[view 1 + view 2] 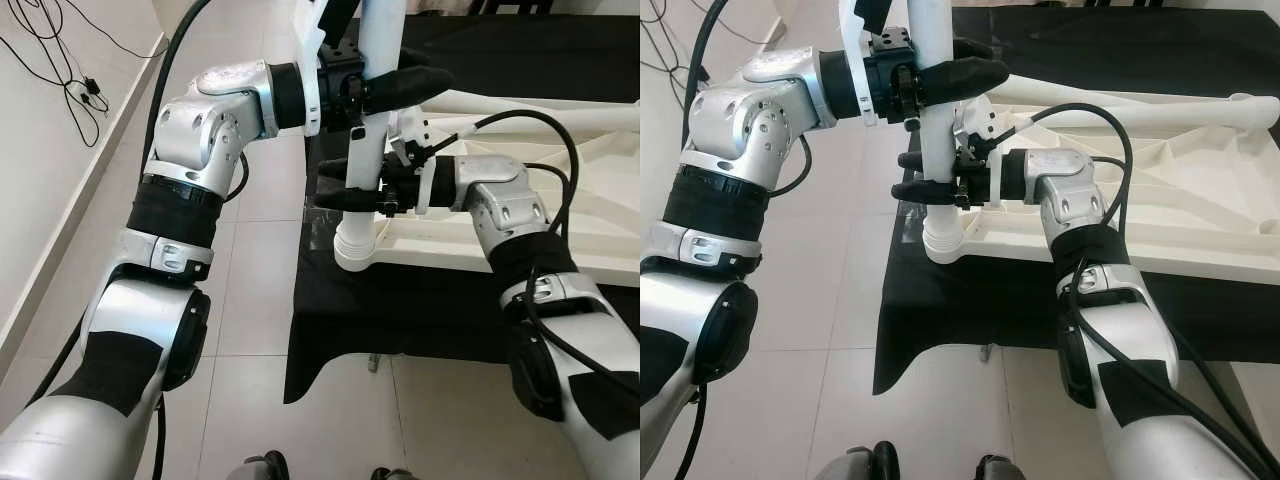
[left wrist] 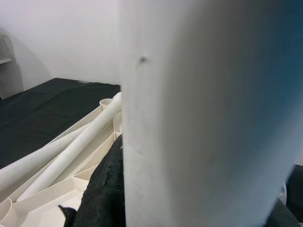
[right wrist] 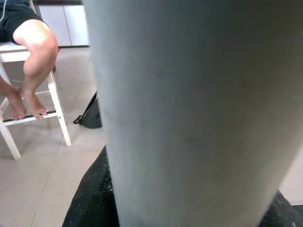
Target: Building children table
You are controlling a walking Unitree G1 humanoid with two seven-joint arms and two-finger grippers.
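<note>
Left gripper [image 1: 400,85] clamped on the white leg [image 1: 368,130], high up, fingers [image 1: 415,80] wrapped round the tube. Right gripper [image 1: 350,185] clenched on the same leg lower down, one finger above, one below, reaching in from the opposite side. Leg upright, foot seated in the corner socket [image 1: 355,255] of the tabletop [image 1: 600,220]. Tabletop lying upside down, ribbed underside up, on a black cloth [image 1: 400,310] spread over a raised table. Another loose leg [image 1: 1120,105] lying flat across the tabletop, beyond the grippers; two such tubes side by side in the left wrist view. Cables [image 1: 60,70] hanging against the wall, far left. In the right wrist view, past the leg: a person's bare leg [image 3: 35,52] on a white stool [image 3: 57,113], dark bag [image 3: 90,116] on the floor just beside it.
</note>
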